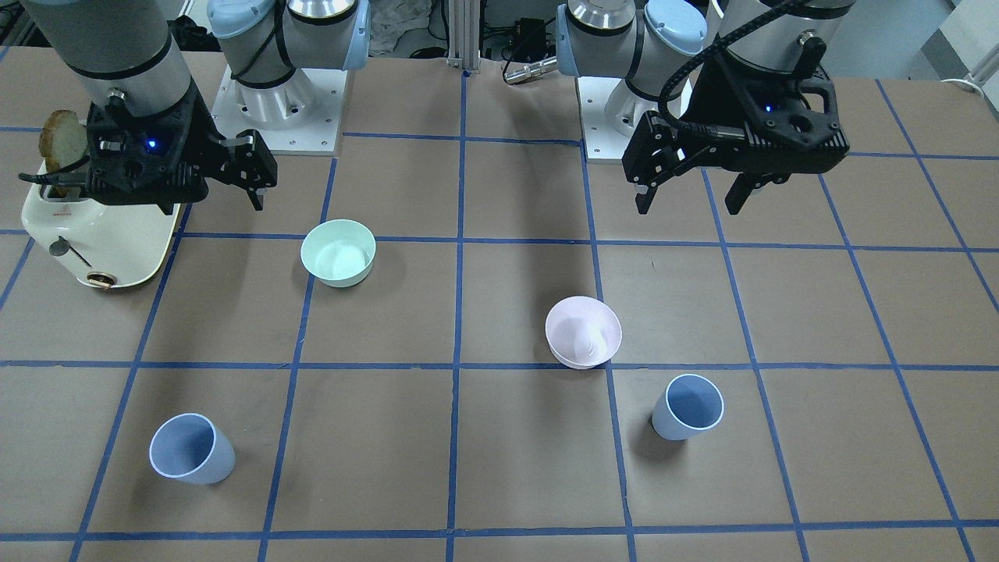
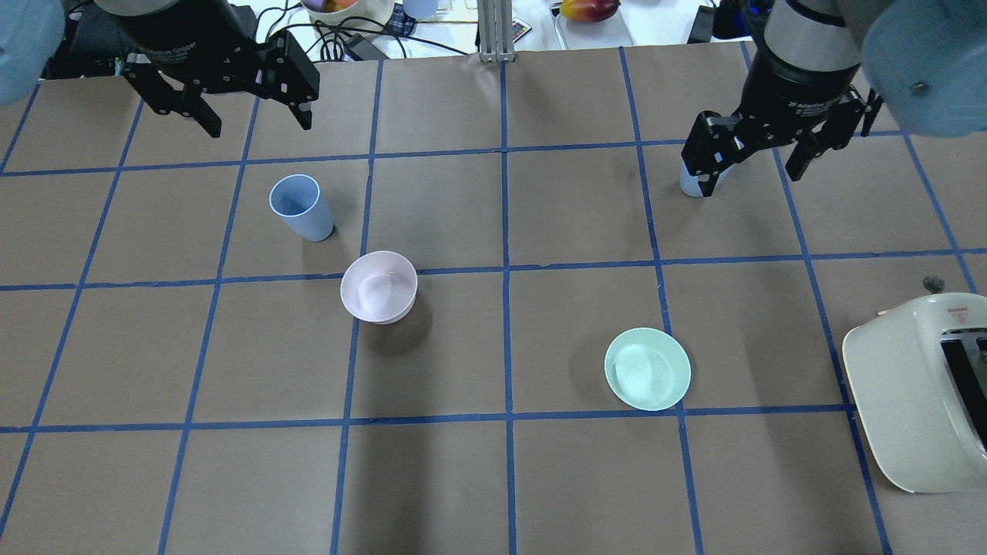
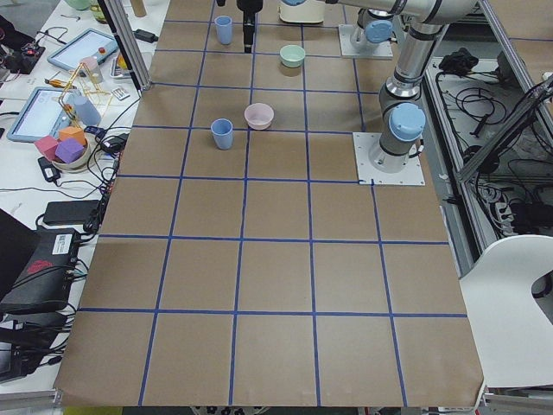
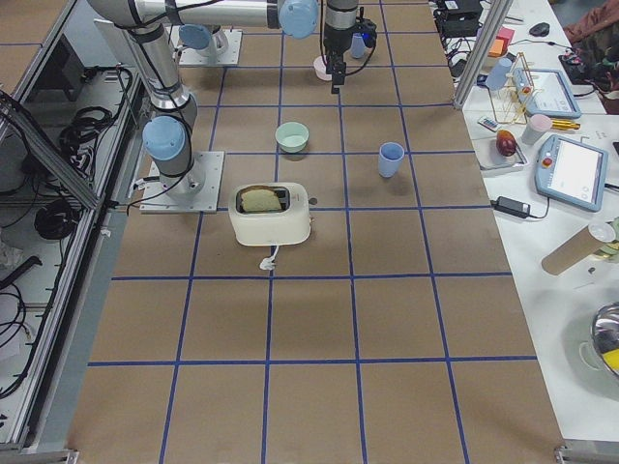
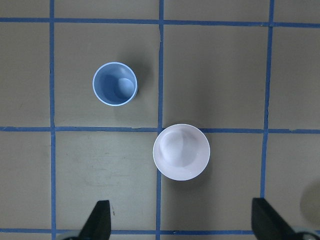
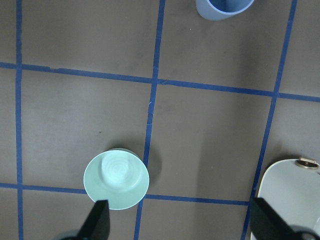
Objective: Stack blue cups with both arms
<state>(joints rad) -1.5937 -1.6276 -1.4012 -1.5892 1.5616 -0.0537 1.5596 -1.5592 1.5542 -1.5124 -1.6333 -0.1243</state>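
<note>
Two blue cups stand upright on the table, far apart. One cup (image 1: 687,407) (image 2: 301,206) (image 5: 115,84) is on my left side, close to the pink bowl. The other cup (image 1: 191,449) (image 6: 225,7) is on my right side; in the overhead view it (image 2: 688,185) is partly hidden behind a finger. My left gripper (image 1: 687,204) (image 2: 257,123) (image 5: 181,225) is open, empty and high above the table. My right gripper (image 1: 211,199) (image 2: 746,173) (image 6: 181,225) is open, empty and also raised.
A pale pink bowl (image 1: 584,331) (image 2: 378,286) (image 5: 181,152) sits near the left cup. A mint-green bowl (image 1: 338,251) (image 2: 648,368) (image 6: 116,179) sits on the right side. A cream toaster (image 1: 101,234) (image 2: 917,401) holding a bread slice (image 1: 62,140) stands at the right edge.
</note>
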